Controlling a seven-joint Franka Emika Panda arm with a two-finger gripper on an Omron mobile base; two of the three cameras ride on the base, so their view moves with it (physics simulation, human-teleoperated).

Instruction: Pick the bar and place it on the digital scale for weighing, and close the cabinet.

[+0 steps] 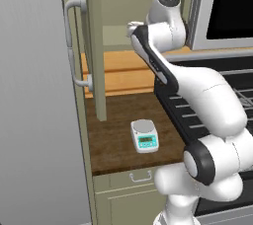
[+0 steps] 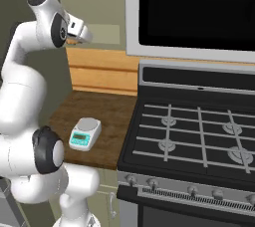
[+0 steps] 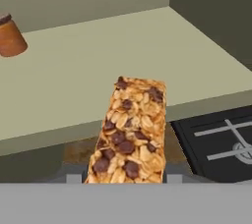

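Held close before the hand camera, the bar point(image 3: 130, 132) is seen rising from between the finger tips, which show on either side of it, so the gripper point(image 2: 84, 34) is judged to be closed on its lower end at the front edge of the shelf point(image 3: 123, 56) in the cabinet point(image 1: 94, 46), whose door stands open. The carrying step is judged to be in hand: the bar is to be lowered onto the digital scale point(image 1: 144, 135) on the wooden counter point(image 1: 116, 120) well below, and the door is not yet shut.
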